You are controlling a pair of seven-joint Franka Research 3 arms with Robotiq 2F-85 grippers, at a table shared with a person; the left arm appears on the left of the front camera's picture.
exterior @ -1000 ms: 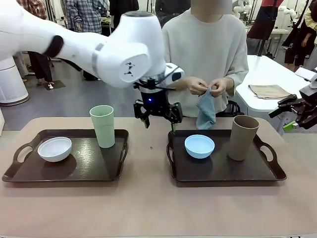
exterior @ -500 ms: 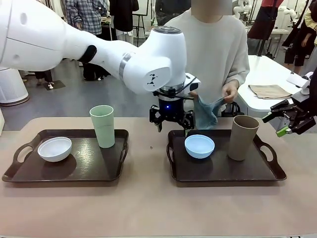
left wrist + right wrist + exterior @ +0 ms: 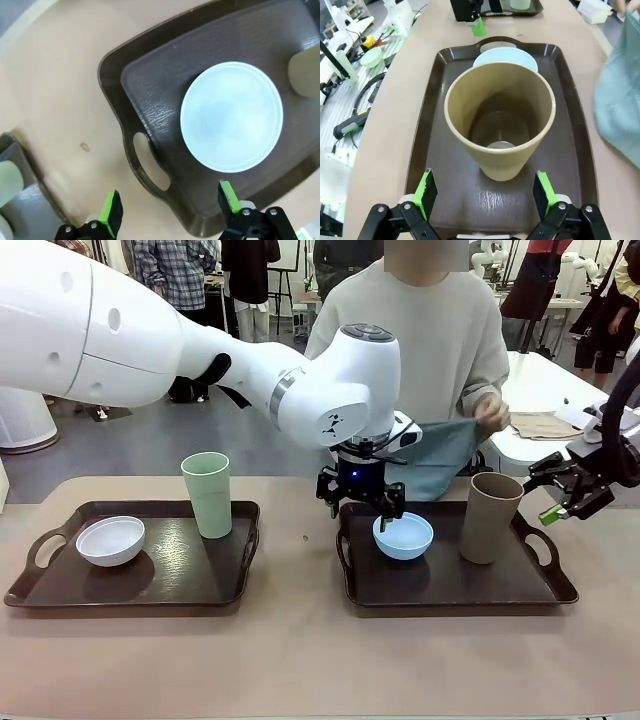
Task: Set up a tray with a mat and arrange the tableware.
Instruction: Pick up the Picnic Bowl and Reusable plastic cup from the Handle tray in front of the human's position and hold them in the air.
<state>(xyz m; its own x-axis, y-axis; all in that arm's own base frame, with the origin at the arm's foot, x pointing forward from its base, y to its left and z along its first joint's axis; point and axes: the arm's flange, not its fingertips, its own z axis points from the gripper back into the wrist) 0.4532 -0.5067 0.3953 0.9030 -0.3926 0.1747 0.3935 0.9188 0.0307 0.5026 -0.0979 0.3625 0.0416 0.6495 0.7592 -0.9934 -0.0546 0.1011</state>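
Two dark brown trays lie side by side on the bench [image 3: 300, 660]: the left tray [image 3: 170, 562] at lower left of the front view and the right tray [image 3: 440, 578] at lower right. Each carries one bowl and one tumbler, so there are two bowls and two tumblers in all.

On the left tray the white bowl [image 3: 110, 540] sits toward the left handle, with the green tumbler [image 3: 208, 495] at the tray's far right. On the right tray the blue bowl [image 3: 403, 536] sits left of middle and the tan tumbler [image 3: 490, 518] right of it. Both bowls face mouth up. Both tumblers stand upright, long axis vertical, mouth up.

The left hand [image 3: 362, 512] points straight down just above the blue bowl's far left rim. Its fingers are apart and grip nothing. In its wrist view, the left hand [image 3: 169, 204] straddles the tray's handle end, with the bowl just ahead.

The right hand [image 3: 545, 495] hangs at the right, near the tan tumbler but clear of it, fingers spread and empty. In its wrist view, the right hand [image 3: 484, 192] faces down into the tumbler's mouth.

At the far side, the person [image 3: 420, 340] holds a blue-grey cloth [image 3: 440, 455] spread behind the right tray. A folded tan cloth [image 3: 545, 423] lies at upper right.
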